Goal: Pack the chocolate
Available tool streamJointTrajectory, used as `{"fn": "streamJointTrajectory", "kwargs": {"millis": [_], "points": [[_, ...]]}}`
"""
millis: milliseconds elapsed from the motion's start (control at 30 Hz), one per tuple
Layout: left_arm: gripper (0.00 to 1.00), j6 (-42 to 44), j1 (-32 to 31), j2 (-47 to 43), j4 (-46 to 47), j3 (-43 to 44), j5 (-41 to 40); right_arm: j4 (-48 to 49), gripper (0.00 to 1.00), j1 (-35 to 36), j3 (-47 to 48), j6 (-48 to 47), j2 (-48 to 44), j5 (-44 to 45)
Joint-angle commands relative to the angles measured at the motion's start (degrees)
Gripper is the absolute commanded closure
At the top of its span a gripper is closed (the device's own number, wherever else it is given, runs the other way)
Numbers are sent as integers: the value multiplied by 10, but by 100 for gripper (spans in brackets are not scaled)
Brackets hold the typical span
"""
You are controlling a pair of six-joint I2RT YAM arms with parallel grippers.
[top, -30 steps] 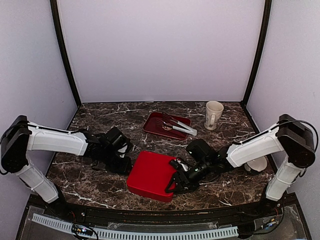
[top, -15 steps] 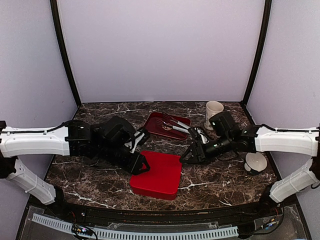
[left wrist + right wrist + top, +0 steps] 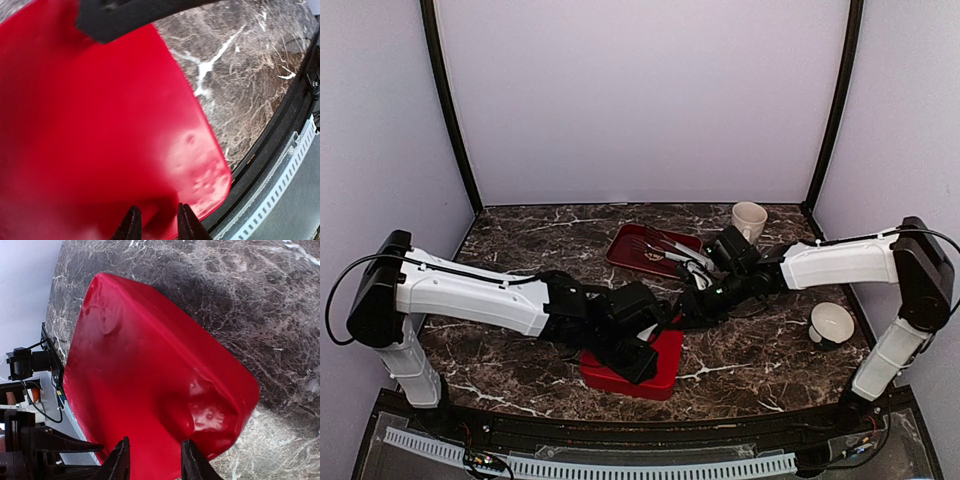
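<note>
The left arm [image 3: 470, 295] has swung in over the red box [image 3: 662, 362], left gripper [image 3: 156, 227] narrowly parted and empty above its near corner. Beyond, the right gripper [image 3: 154, 462] hangs open, empty, at the far edge. No chocolate shows, likely inside; press both sides evenly.

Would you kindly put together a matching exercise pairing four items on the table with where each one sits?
Things:
1. mug
2. dark red tray
3. bright red box
4. white cup

Places:
A. near the front edge of the table, in the middle
B. on the right side, nearer the front than the mug
C. upright at the back, right of the tray
D. at the back, with metal utensils lying on it

Pairs: 1-C, 2-D, 3-A, 4-B.
</note>
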Motion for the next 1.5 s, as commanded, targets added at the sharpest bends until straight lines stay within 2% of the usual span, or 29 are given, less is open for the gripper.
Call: {"fn": "streamJointTrajectory", "kwargs": {"millis": [0,200,367,433,533,667,800,900,1033,1167,1333,1467], "points": [[72,-36,7,-54,-63,-34,-18,-8,65,-5,-12,-18,21,12],[57,-69,78,-185,-55,-102,-20,-44,61,-9,27,-39,-6,17],[36,-90,173,-288,-31,-181,9,-80,45,-30,63,-46,-31,8],[32,-91,212,-313,-34,-206,24,-86,33,-40,57,-42,-56,8],[29,-78,242,-328,-24,-236,48,-72,24,-53,25,-30,-81,-7],[24,-69,246,-301,20,-257,105,-49,20,-58,-21,-12,-92,-37],[24,-91,242,-271,115,-299,175,28,20,-62,-76,34,-96,-78],[24,-112,221,-265,183,-317,188,62,19,-63,-98,53,-90,-88],[24,-126,187,-233,226,-307,193,82,19,-68,-101,59,-70,-96],[25,-128,163,-203,238,-284,191,62,18,-73,-78,43,-62,-95],[23,-128,168,-246,209,-281,143,18,15,-94,-57,20,-82,-87],[18,-109,197,-278,131,-245,120,-33,1,-121,-37,-12,-112,-73]]}}
